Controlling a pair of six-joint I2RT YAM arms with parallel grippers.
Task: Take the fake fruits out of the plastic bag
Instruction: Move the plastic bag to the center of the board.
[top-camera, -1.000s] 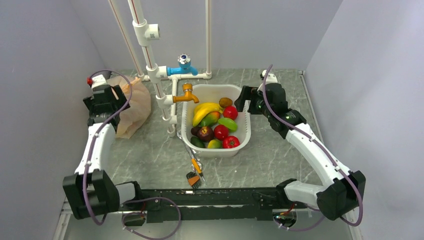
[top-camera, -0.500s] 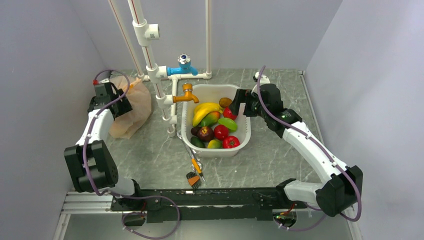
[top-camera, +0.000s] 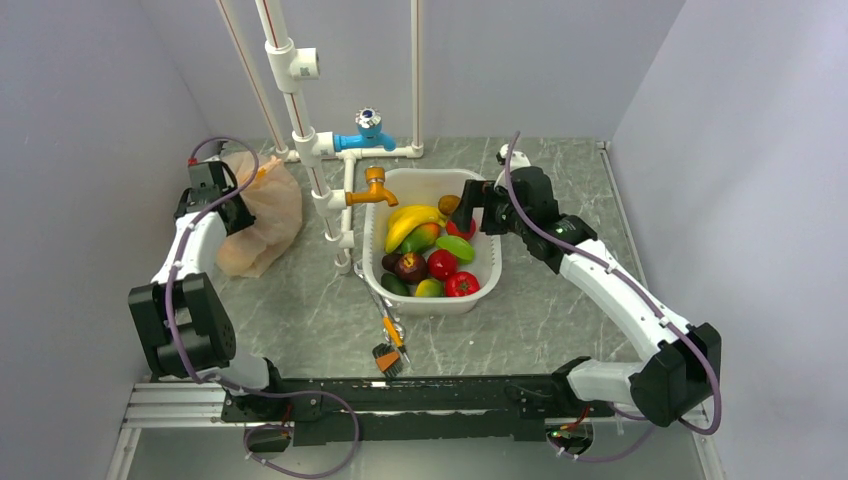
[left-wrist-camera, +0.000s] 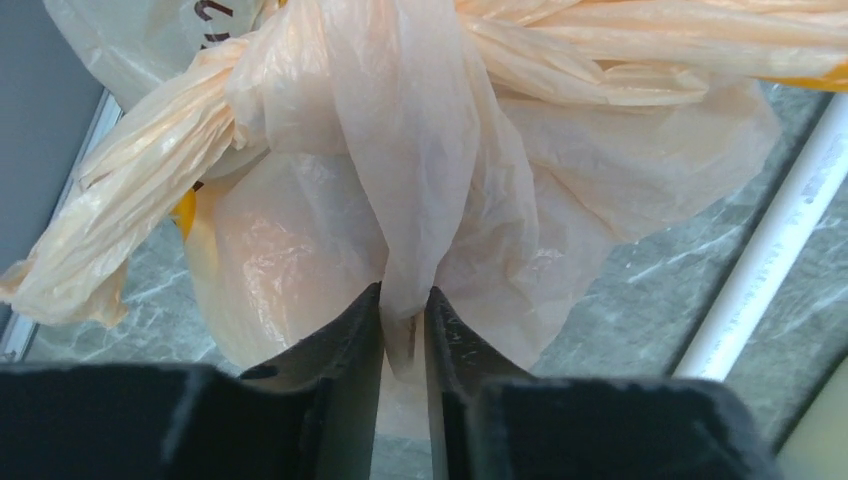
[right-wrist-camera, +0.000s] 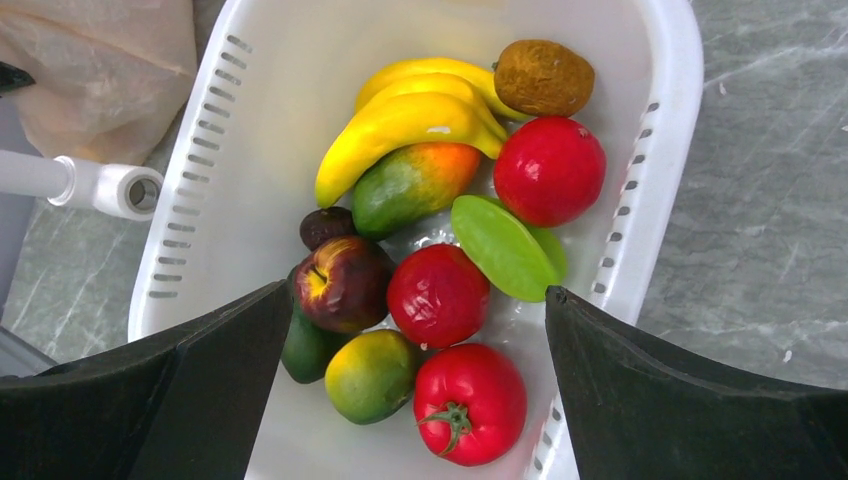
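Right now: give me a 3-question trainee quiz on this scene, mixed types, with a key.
1. True or false: the left tool pinches a fold of the plastic bag.
2. What does the right tool hover over? A) the white basin B) the plastic bag C) off the table
3. Fill in: the right tool's jaws stand ___.
Key: 1 true; 2 A; 3 open.

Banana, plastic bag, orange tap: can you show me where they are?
banana (right-wrist-camera: 400, 125): right wrist view, middle of its curve.
plastic bag (left-wrist-camera: 400, 150): left wrist view, the bunched middle fold.
orange tap (top-camera: 375, 190): top external view, its body.
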